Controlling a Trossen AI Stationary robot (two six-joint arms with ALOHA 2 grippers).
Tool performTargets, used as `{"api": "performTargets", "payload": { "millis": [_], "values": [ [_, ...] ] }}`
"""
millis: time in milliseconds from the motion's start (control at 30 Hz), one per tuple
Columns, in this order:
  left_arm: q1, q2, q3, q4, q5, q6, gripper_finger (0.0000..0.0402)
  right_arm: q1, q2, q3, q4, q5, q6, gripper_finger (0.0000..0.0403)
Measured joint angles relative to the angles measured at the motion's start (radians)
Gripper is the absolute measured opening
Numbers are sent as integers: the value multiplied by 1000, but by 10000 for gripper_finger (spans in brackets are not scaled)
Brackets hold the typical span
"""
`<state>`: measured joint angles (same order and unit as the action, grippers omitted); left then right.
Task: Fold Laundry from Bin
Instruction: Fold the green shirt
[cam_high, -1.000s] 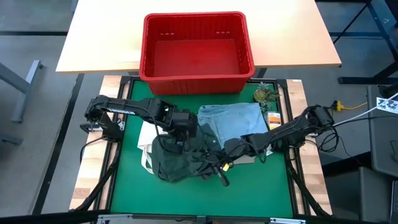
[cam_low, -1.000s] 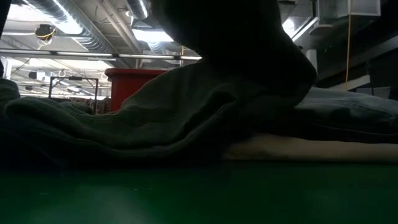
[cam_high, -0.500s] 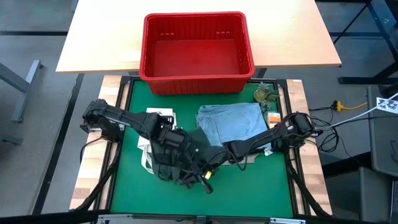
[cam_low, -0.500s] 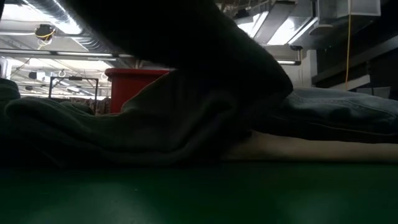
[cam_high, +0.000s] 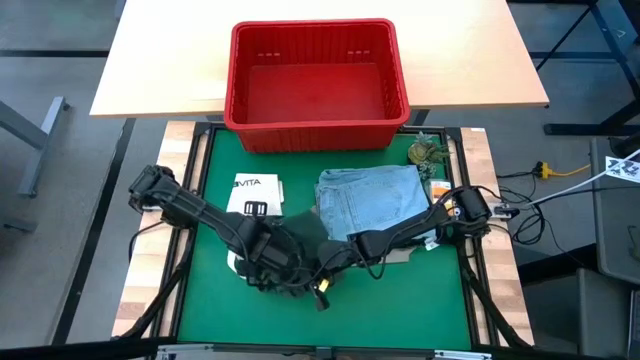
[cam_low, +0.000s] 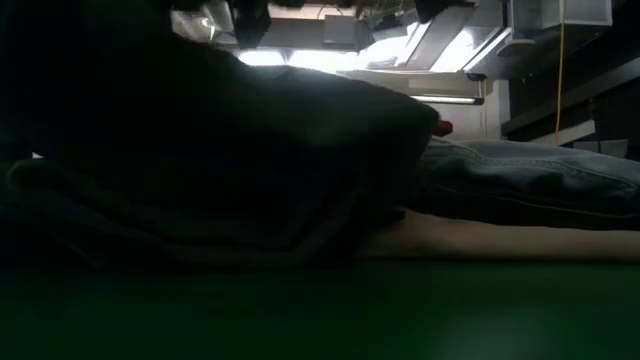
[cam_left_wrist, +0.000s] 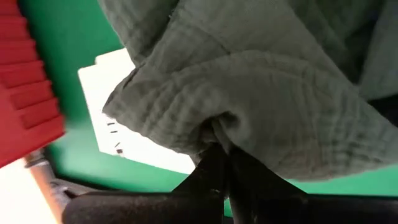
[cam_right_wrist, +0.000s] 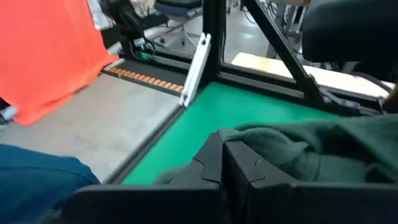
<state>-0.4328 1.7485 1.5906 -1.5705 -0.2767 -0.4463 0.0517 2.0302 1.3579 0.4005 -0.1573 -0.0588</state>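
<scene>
Dark olive-green garment (cam_high: 290, 250): lies bunched on the green mat (cam_high: 400, 300) toward the near edge, just in front of the folded pile, with both grippers at it.
How it handles: I judge it light, limp and crinkled. It will sag and crease wherever it is unsupported, so it is best taken at an edge or corner with the two holds kept apart to keep the cloth taut.
Left gripper (cam_left_wrist: 219, 155): fingers pressed together, pinching a gathered fold of the olive cloth; the wrist view shows the fabric puckered where they meet.
Right gripper (cam_right_wrist: 222, 155): fingers pressed together at the edge of the same garment; whether cloth is caught between them cannot be told.
Light blue jeans (cam_high: 372, 195): folded flat on the mat between the olive piece and the bin, on top of a pale beige piece (cam_low: 500, 240) seen in the low view.
White tote bag (cam_high: 255, 190): beside the jeans, on the left arm's side, partly under the olive garment.
Red bin (cam_high: 318, 85): on the wooden table beyond the mat, with no garment seen inside.
</scene>
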Motion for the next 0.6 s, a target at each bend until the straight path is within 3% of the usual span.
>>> {"api": "performTargets", "payload": {
  "millis": [133,300,433,600],
  "values": [
    [-2,0,-61,1,-69,0,0,0,27,-1,13,35,-3,1],
    [12,0,-110,6,-79,0,0,0,30,-1,21,87,-2,14],
    [13,0,-119,32,-62,0,5,0,30,-1,22,78,-1,42],
    [13,0,-120,54,-48,-49,45,0,30,-1,15,71,1,102]
  ]
}}
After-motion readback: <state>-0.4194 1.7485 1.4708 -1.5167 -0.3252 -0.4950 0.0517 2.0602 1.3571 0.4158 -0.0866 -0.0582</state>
